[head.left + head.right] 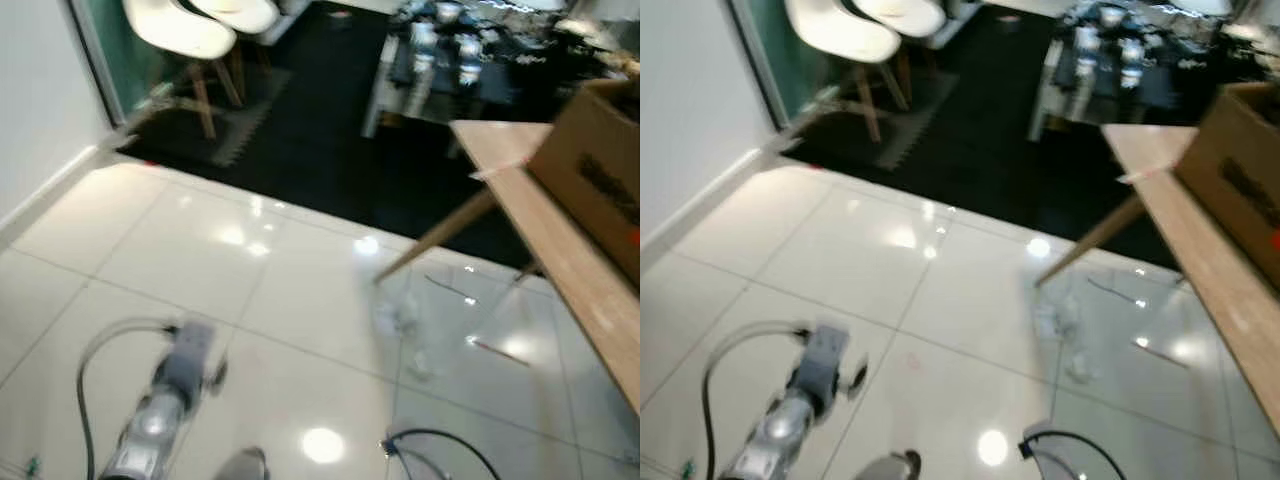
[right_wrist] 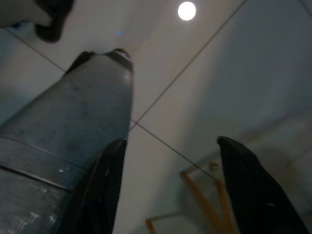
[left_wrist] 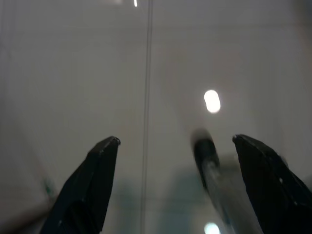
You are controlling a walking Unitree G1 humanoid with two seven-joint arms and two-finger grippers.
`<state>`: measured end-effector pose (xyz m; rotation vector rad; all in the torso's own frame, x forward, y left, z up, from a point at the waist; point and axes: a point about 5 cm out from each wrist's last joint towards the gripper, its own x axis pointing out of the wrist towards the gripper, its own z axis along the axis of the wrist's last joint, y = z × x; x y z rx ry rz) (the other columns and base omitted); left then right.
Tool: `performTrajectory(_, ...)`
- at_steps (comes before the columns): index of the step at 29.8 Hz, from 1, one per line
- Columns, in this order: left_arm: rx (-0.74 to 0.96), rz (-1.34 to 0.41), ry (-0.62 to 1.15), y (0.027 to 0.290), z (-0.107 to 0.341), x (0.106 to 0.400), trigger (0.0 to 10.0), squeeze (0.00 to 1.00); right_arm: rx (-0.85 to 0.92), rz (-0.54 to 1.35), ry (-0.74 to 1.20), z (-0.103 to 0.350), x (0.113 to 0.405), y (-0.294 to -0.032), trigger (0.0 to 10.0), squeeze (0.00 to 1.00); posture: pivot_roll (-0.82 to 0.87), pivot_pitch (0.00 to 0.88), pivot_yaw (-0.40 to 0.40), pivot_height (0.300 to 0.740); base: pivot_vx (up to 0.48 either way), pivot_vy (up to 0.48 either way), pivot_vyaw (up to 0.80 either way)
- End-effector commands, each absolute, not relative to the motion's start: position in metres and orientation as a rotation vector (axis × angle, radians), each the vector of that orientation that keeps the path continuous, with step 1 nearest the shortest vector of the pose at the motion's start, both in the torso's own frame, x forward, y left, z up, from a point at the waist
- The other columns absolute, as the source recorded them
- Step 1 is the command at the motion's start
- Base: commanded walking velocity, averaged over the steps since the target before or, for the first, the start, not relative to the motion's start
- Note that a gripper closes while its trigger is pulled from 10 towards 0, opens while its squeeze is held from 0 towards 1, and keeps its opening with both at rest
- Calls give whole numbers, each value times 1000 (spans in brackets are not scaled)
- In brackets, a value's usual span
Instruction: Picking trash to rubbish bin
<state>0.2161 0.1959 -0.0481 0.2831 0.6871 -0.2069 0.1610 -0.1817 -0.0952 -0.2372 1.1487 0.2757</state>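
Note:
Small crumpled pieces of pale trash (image 1: 398,318) lie on the glossy white tile floor by the slanted wooden table leg (image 1: 435,235), with another scrap (image 1: 421,366) just nearer me. A thin stick-like bit (image 1: 500,351) lies under the table. My silver left arm (image 1: 165,395) reaches low over the tiles at the lower left, well apart from the trash. My left gripper (image 3: 175,141) is open above bare tile. My right gripper (image 2: 173,142) is open too, beside my own grey leg (image 2: 73,146). The eye views are blurred.
A wooden table (image 1: 560,250) carrying a cardboard box (image 1: 600,170) runs along the right. Beyond the tiles lies a dark floor (image 1: 320,140) with white chairs (image 1: 190,35) at the back left and a table of dark and silver equipment. A white wall (image 1: 40,90) borders the left.

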Motion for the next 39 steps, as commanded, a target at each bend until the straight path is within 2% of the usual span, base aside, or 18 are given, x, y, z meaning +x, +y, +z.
performTrajectory(1,251,-200,759,193,-60,202,10000,0,-197,268,1144,-95,161,-179,10000,0,326,135,-124,740,0,0,656)
performTrajectory(3,185,-192,786,188,-65,198,10000,0,-164,260,1134,-94,164,-177,10000,0,326,135,-124,740,0,0,656)
performTrajectory(4,76,-184,829,178,-72,190,10000,0,-88,245,1117,-93,167,-171,10000,0,326,135,-112,740,0,0,656)
performTrajectory(6,61,-205,859,172,-77,185,10000,0,-51,244,1109,-92,169,-168,10000,0,322,132,-107,740,0,0,650)
performTrajectory(9,113,-316,953,156,-88,169,10000,0,16,279,1093,-91,173,-157,10000,0,322,132,-107,740,0,0,656)
performTrajectory(13,198,-381,1008,157,-92,166,10000,0,79,362,1097,-91,171,-141,10000,0,307,128,-101,740,0,0,659)
performTrajectory(16,237,-387,1026,160,-93,164,10000,0,74,383,1105,-92,169,-140,10000,0,298,125,-98,740,0,0,673)
performTrajectory(17,297,-404,1027,161,-94,163,10000,0,76,383,1106,-92,169,-139,10000,0,291,126,-97,740,0,0,675)
performTrajectory(24,479,-554,1028,150,-97,155,10000,0,84,394,1112,-93,166,-138,10000,0,292,126,-103,740,0,0,680)
performTrajectory(39,339,-471,1028,154,-97,155,10000,0,74,438,1131,-95,160,-134,10000,0,289,118,-113,740,0,0,680)
